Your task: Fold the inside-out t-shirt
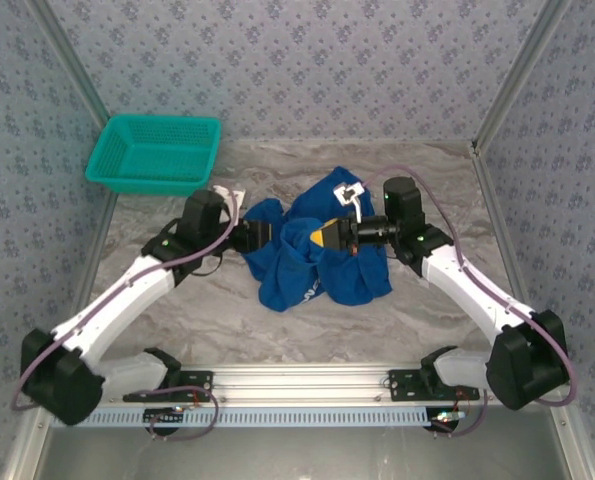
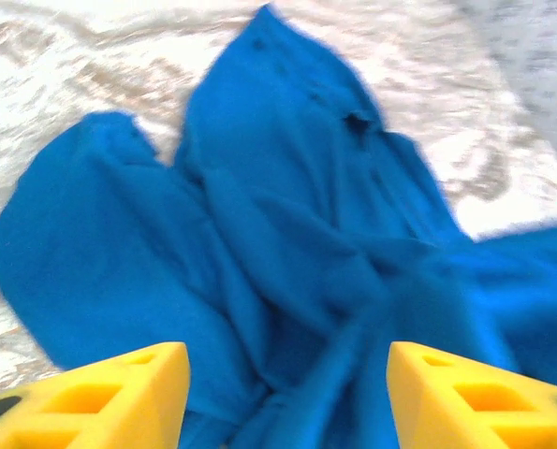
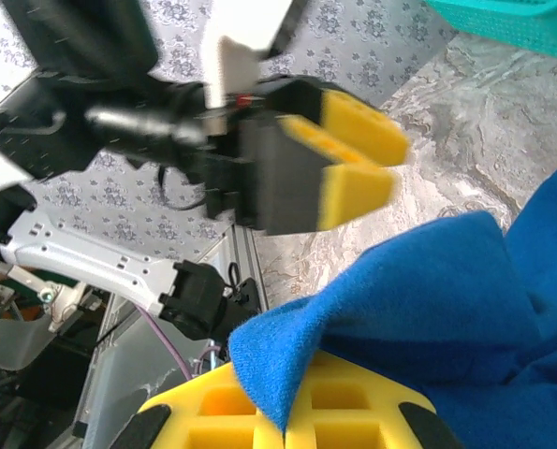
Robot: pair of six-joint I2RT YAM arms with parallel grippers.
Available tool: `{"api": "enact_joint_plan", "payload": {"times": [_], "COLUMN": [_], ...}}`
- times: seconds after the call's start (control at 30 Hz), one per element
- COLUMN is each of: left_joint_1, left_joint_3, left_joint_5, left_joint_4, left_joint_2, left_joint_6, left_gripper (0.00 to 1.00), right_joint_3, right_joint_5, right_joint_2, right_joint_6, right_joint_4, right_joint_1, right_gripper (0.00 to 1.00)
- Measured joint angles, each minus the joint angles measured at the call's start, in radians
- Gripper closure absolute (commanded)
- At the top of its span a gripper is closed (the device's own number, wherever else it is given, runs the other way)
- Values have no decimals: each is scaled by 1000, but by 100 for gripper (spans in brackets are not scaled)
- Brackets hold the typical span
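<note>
The inside-out t-shirt (image 1: 322,275) is seen crumpled in a blue heap at the middle of the marble-patterned table (image 1: 427,320). At the heap's 9 o'clock edge the left gripper (image 1: 258,236) is held released, its yellow jaws spread apart over the cloth. At the centre of the heap, the right gripper (image 1: 323,236), reaching in from 3 o'clock, is clenched on a raised fold of the shirt. Farther back, at 10 o'clock, a teal basket (image 1: 147,182) is set by the wall.

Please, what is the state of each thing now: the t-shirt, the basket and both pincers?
t-shirt: crumpled in a heap, not folded.
left pincer: open, holding nothing, above the t-shirt.
right pincer: shut on a fold of the t-shirt.
basket: upright, nothing visible inside.
</note>
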Motion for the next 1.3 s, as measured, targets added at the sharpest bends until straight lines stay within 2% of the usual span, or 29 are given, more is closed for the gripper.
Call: {"api": "enact_joint_plan", "payload": {"times": [0.07, 0.17, 0.27, 0.37, 0.4, 0.57, 0.77, 0.93, 1.07, 1.1, 1.2, 1.23, 1.3], "left_joint_1": [-27, -92, -133, -143, -143, -149, -149, -149, -149, -149, -149, -146, -140], "left_joint_3": [-28, -18, 19, 46, 49, 77, 128, 130, 133, 134, 135, 135, 133], "left_joint_5": [61, 117, 182, 233, 248, 304, 367, 386, 386, 386, 386, 386, 387], "left_joint_4": [32, 50, 47, 50, 53, 57, 63, 60, 54, 54, 59, 65, 93], "left_joint_2": [-79, -102, -33, 56, 75, 134, 164, 165, 165, 165, 164, 162, 150], "left_joint_6": [19, 89, 162, 199, 205, 223, 241, 249, 246, 246, 223, 199, 144], "left_gripper": [36, 35, 31, 32, 35, 64, 87, 89, 100, 100, 100, 100, 100], "right_joint_3": [-1, 0, 10, 24, 28, 29, 29, 29, 29, 29, 40, 52, 90], "right_joint_5": [1, 2, 9, 18, 20, 37, 50, 53, 57, 61, 109, 153, 274], "right_joint_2": [7, 9, 10, 10, 10, 8, 5, 2, -2, -3, -5, -5, -1], "right_joint_6": [10, 4, -23, -51, -59, -90, -112, -119, -126, -130, -161, -173, -185], "right_joint_4": [6, -7, -58, -104, -117, -166, -193, -198, -201, -206, -263, -299, -375], "right_joint_1": [0, 0, 0, 0, 0, 0, 0, 0, 0, 0, -1, -1, -1], "right_gripper": [100, 100, 100, 100, 100, 100, 100, 100, 100, 99, 81, 74, 69]}}
